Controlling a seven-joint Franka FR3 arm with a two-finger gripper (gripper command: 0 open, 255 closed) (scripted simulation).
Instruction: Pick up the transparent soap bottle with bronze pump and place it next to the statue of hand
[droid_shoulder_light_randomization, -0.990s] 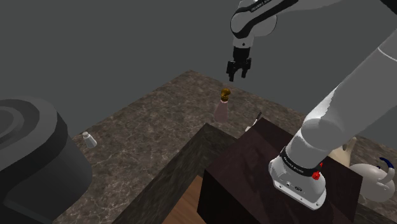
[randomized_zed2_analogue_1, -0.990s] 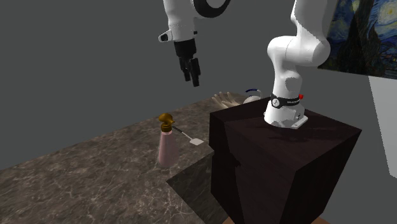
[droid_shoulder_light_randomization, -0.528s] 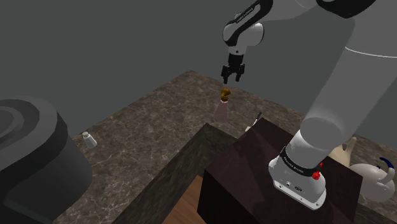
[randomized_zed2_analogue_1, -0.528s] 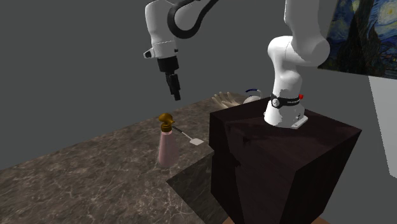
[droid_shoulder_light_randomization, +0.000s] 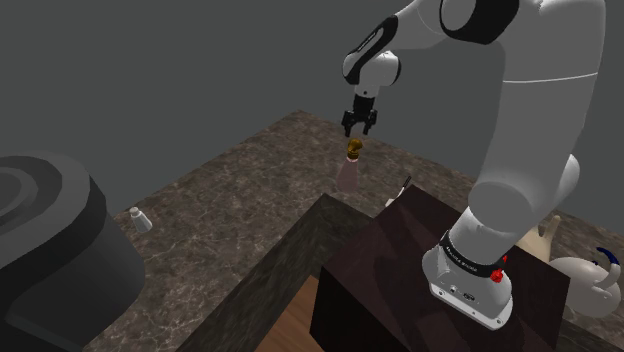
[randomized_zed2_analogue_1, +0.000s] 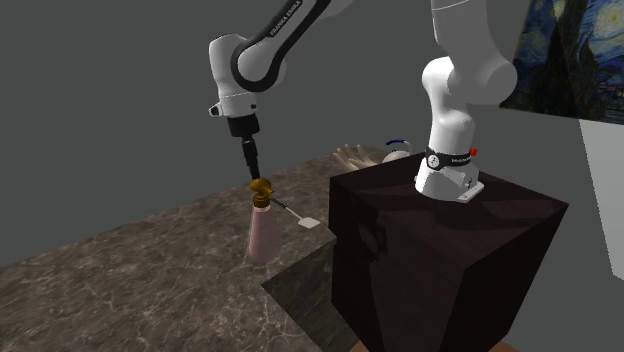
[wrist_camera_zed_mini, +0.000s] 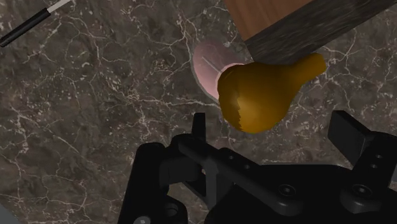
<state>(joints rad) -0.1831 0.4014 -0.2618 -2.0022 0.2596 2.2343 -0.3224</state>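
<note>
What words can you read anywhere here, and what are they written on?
"FRANKA EMIKA": small grey letters along the white forearm, above the pincer.
Black band around the arm's base: it has white print, too small to read.
Soap bottle and painting: no words on them.

Dark forearm link (randomized_zed2_analogue_1: 285, 24): white lettering, reads "FRANKA EMIKA". Black band at arm base (randomized_zed2_analogue_1: 447, 158): small white print, illegible. No other text legible.
</note>
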